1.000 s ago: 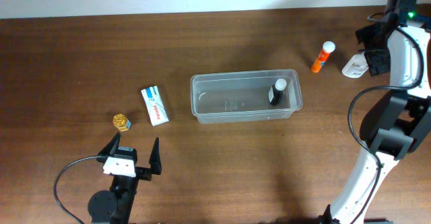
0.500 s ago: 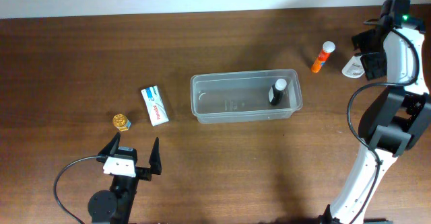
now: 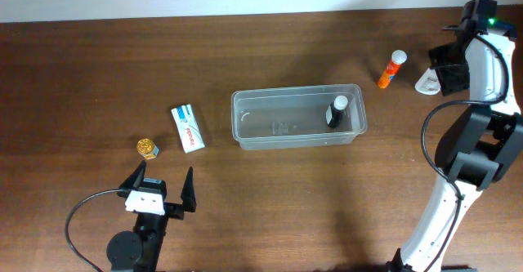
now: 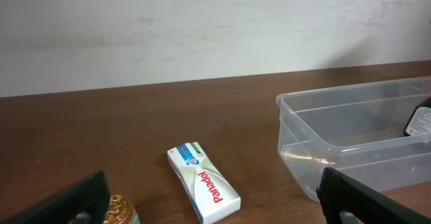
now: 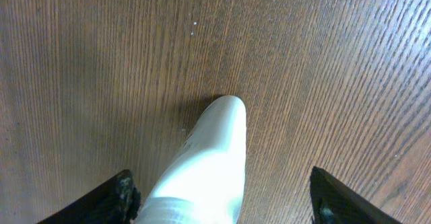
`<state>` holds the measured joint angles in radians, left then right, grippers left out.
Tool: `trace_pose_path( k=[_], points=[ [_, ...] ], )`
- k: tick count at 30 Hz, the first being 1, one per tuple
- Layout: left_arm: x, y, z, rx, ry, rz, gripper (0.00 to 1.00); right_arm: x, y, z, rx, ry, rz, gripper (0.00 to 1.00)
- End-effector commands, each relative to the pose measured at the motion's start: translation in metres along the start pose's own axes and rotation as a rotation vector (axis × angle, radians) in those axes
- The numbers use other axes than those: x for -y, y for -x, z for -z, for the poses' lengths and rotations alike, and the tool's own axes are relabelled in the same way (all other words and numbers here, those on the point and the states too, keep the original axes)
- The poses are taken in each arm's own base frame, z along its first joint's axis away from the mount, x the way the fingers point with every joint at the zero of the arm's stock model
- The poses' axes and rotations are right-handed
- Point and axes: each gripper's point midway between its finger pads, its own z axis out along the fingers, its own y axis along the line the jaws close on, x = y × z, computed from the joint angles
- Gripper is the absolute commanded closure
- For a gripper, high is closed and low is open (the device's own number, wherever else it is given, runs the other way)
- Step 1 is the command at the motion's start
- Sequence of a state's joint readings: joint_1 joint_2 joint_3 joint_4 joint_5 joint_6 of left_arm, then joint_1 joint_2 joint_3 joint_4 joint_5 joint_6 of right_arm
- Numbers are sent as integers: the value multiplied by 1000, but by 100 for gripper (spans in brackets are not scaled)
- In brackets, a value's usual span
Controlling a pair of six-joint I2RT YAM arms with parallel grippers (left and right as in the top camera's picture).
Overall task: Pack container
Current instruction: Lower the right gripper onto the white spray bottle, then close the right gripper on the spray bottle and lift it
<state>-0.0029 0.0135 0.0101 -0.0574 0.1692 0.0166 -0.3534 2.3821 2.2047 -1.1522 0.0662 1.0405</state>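
The container [image 3: 278, 125] sat in the middle of the dark wooden table [image 3: 98, 68], long side running left to right, open top up, and clear enough for the wood to show through its floor. Inside it, at its right end, stood a black bottle with a white cap [image 3: 337, 112] (upright, close to the right wall; whether it touched the wall I could not tell).

Out to the left of the container lay a white box with blue and red print [image 3: 187, 128], flat on the wood and well clear of the tub's wall. Further left of the container, and a little nearer the robot, stood a small gold-topped jar [image 3: 147, 148].

And the left gripper [image 3: 164, 178]? It waited on the near side, left of the container, jaws spread wide with nothing between them, and its wrist camera looked past the box toward the tub's near left corner.

Over on the far right of the container stood an orange tube with a white cap [image 3: 391, 69], upright. Beyond that, still further right of the container, a white tube [image 5: 202, 170] stood upright on the wood, and the right gripper [image 5: 221, 177] was down over it. Its two fingers straddled the tube, which sat close by the left-hand finger, while bare wood showed between the tube and the other finger: jaws parted, no clamp on it.
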Motion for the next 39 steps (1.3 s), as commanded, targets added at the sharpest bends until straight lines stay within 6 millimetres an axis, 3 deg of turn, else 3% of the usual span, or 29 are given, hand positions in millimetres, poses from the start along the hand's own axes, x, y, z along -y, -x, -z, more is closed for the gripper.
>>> trace_pose_path(
  k=[1, 6, 23, 39],
  points=[
    [1, 0, 1, 1, -10, -14, 1, 2, -1, -4, 9, -22, -3, 30],
    [1, 0, 1, 1, -10, -14, 1, 5, -3, -6, 1, -35, -8, 36],
    [1, 0, 1, 1, -10, -14, 1, 5, -12, -6, -11, -47, -123, 36],
    [1, 0, 1, 2, -10, -14, 1, 3, -10, -6, -1, -41, -125, 53]
  ],
)
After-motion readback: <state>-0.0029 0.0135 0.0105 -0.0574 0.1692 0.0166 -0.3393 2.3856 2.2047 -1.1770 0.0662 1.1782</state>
